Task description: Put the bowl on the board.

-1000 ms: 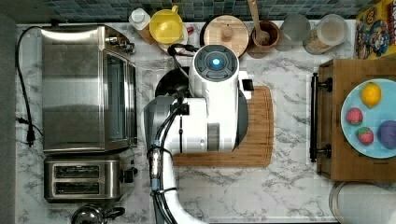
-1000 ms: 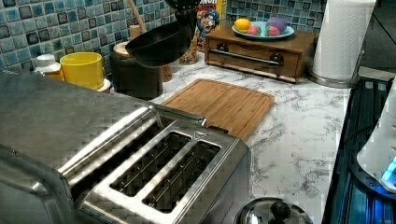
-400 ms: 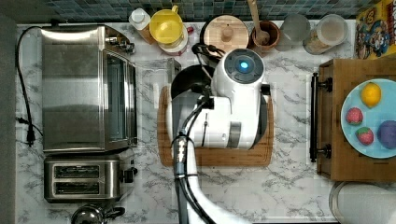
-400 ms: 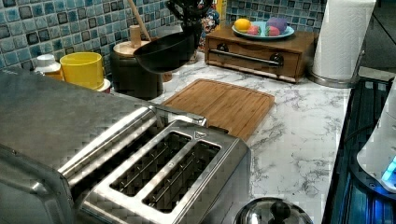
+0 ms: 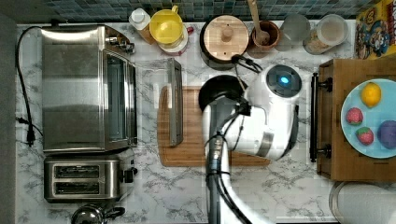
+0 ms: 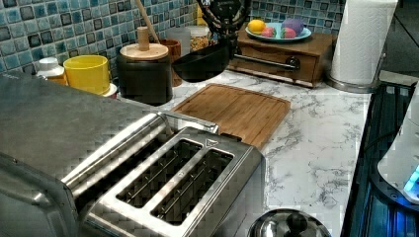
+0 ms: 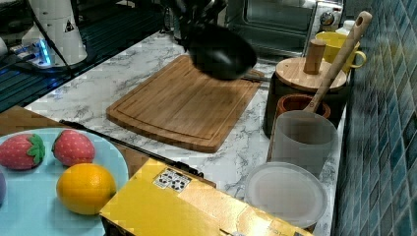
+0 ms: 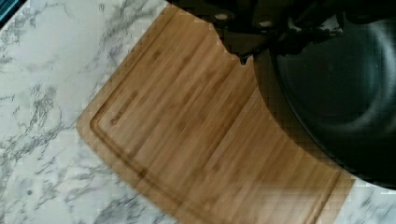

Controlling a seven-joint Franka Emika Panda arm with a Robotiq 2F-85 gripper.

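Black and glossy, the round plain bowl (image 6: 201, 63) hangs in the air, clear of the counter, pinched at its rim by the arm's gripper (image 6: 223, 40), whose fingers are clamped on the bowl's edge. The large light-brown wooden cutting board (image 5: 191, 125) with its rim groove lies flat on the marble counter (image 5: 177, 191) below. What matters for the next move is how the bowl sits against that board: in the top view it hovers over the board's upper edge, near the black pot with the round wooden lid (image 5: 226, 39), so part of it overhangs the counter rather than the wood. In the right view the bowl (image 7: 221, 50) floats above the board's (image 7: 182, 105) far end, tilted a little. The board's long axis runs left to right in the top view, and the open middle lies down from the bowl in that view. I judge the bowl needs carrying toward that middle, then lowering.
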